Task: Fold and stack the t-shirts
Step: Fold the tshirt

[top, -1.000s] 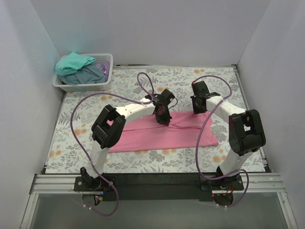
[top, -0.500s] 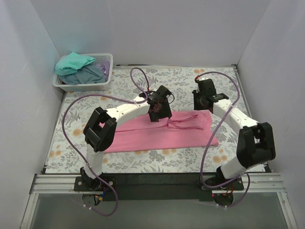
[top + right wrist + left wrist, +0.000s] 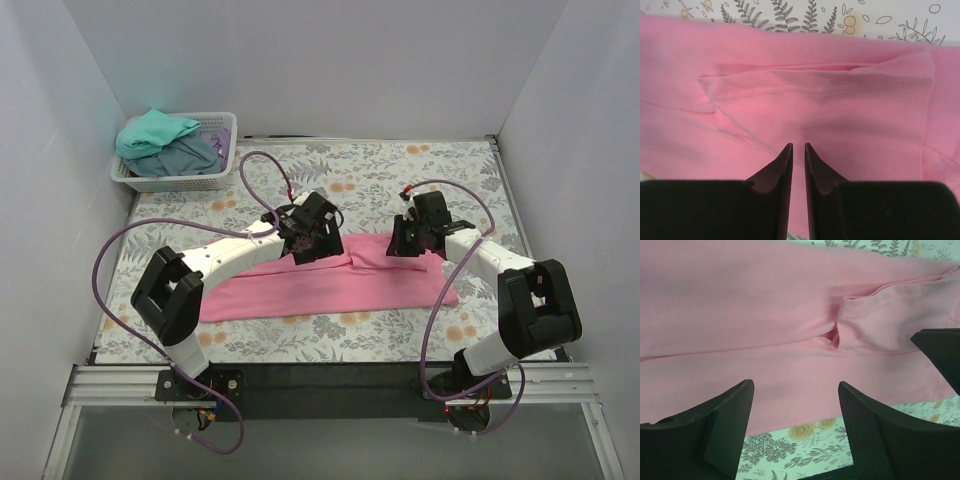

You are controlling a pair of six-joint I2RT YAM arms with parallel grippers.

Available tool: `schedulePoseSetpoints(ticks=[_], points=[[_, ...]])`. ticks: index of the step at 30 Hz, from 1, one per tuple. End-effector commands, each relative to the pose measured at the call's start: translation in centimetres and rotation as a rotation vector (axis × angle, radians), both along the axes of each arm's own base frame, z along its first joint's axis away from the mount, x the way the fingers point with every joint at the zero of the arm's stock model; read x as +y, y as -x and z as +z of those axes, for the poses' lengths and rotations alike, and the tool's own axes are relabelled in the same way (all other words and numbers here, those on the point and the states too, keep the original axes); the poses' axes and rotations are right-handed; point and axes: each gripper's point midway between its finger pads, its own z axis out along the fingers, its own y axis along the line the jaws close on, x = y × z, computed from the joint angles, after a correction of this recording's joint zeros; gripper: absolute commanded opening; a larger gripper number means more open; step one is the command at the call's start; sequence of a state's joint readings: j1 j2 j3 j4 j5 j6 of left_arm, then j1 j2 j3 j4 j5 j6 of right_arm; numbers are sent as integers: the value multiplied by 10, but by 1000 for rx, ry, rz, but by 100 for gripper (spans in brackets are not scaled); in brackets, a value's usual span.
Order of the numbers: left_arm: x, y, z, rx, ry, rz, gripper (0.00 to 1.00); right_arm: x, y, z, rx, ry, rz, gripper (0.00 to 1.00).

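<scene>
The pink shirt (image 3: 330, 285) lies flat across the middle of the bench (image 3: 400, 170), a long, soft band of plain cloth on a surface printed with ferns and orange flowers. Its near edge is straight and its right end is cut at a slant. Toward the right end a smaller flap is folded over the body. The right wrist view shows a line of stitching along that flap's hem and a sharp corner at its left end. The left hand (image 3: 795, 390) hangs over the shirt just left of the flap. Its black fingers (image 3: 725, 425), their inner faces finely ribbed, are spread wide and hold nothing. The right hand (image 3: 795, 147) sits low over the flap, its tapered black fingers (image 3: 775, 172) drawn almost together with only a thin slit between them and no cloth caught there. In the far left corner stands a white plastic lattice basket (image 3: 170, 183). It holds a crumpled teal shirt (image 3: 155, 130) heaped on a grey-blue shirt (image 3: 190, 157), well apart from the pink one.
</scene>
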State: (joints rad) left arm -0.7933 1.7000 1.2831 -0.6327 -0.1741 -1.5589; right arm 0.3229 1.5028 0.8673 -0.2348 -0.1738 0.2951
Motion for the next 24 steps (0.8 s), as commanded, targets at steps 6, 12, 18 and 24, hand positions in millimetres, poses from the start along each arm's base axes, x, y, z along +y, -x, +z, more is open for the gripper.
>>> schedulePoseSetpoints(ticks=[6, 12, 18, 24], points=[[-72, -6, 33, -61, 184, -191, 45, 10, -6, 31, -95, -242, 1, 26], [-121, -19, 27, -53, 283, -292, 30, -3, 9, 24, -81, -463, -26, 28], [-116, -21, -41, 40, 199, -266, 22, -40, 15, -16, -16, -513, -177, 28], [-81, -9, -89, 164, 154, -158, 15, -70, 28, -39, 17, -513, -329, 26]])
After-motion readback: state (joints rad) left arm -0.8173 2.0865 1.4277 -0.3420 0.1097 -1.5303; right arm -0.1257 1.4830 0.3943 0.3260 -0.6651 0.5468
